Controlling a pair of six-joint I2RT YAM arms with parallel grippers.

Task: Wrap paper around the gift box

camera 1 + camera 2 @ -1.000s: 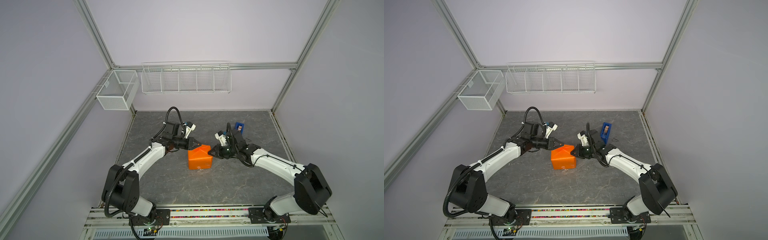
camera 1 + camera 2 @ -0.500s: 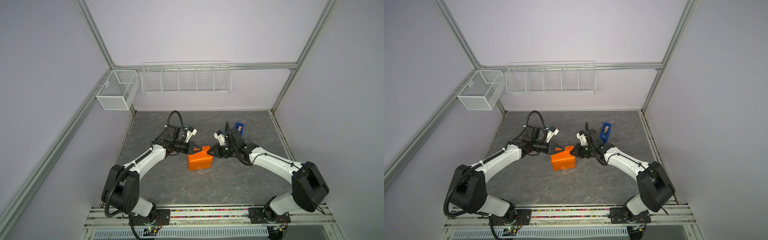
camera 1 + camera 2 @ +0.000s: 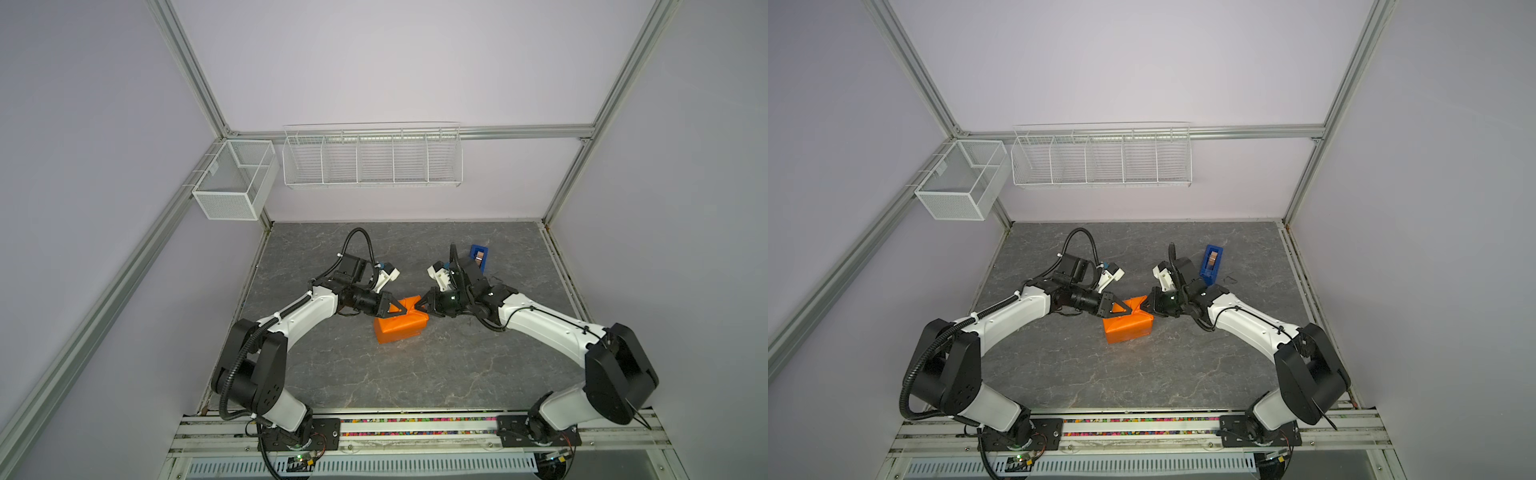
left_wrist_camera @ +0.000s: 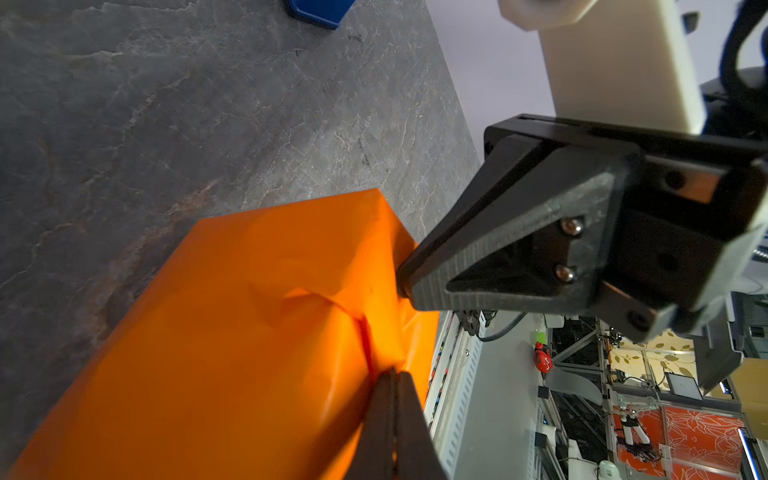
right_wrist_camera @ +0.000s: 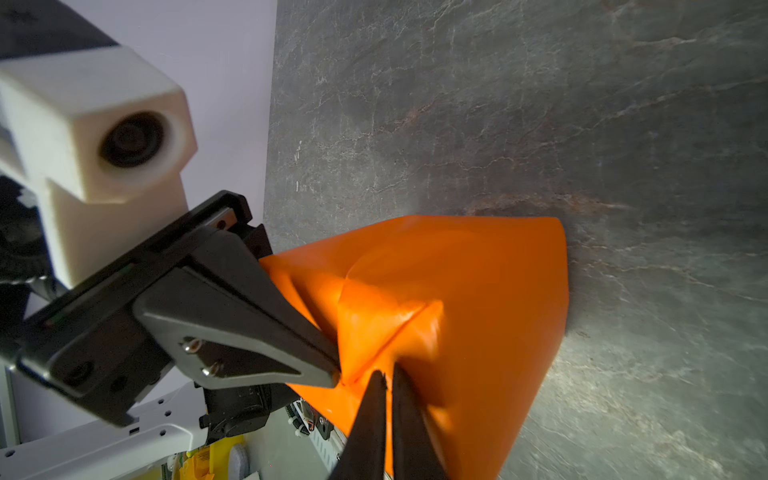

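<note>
- Compared with a second ago, the left gripper (image 3: pixel 405 310) has slid from the edge of the parcel onto its top. The right gripper (image 3: pixel 417 309) has kept its place on the opposite side. Their tips now almost meet, where a clear gap lay before. The parcel itself has hardly shifted.
- The left gripper's jaws are pressed together, with their tips on a crease in the plain orange wrapping paper (image 3: pixel 401 329). The left wrist view shows that crease running straight into the tips. Whether a fold is caught between them cannot be told.
- The right gripper's jaws stand almost together, with only a thin slit between them. Their tips are on the same paper, just beside the left gripper's tip.
- The paper is folded all round the gift box into a blocky parcel, and the box itself is wholly hidden.
- The parcel's top is dented and wrinkled. At the gripped end, triangular flaps meet along a slanting seam.
- The parcel lies on the grey stone-patterned table (image 3: pixel 374 382), near the narrow bright blue tape dispenser (image 3: pixel 478 254). It sits on the dispenser's left-arm side, closer to the front rail, and apart from it.
- Counted: two arms, two grippers, one orange parcel and one tape dispenser.
- On the walls well behind the dispenser hang one white mesh box basket (image 3: pixel 235 183) and one long white wire rack (image 3: pixel 372 158) with five compartments.
</note>
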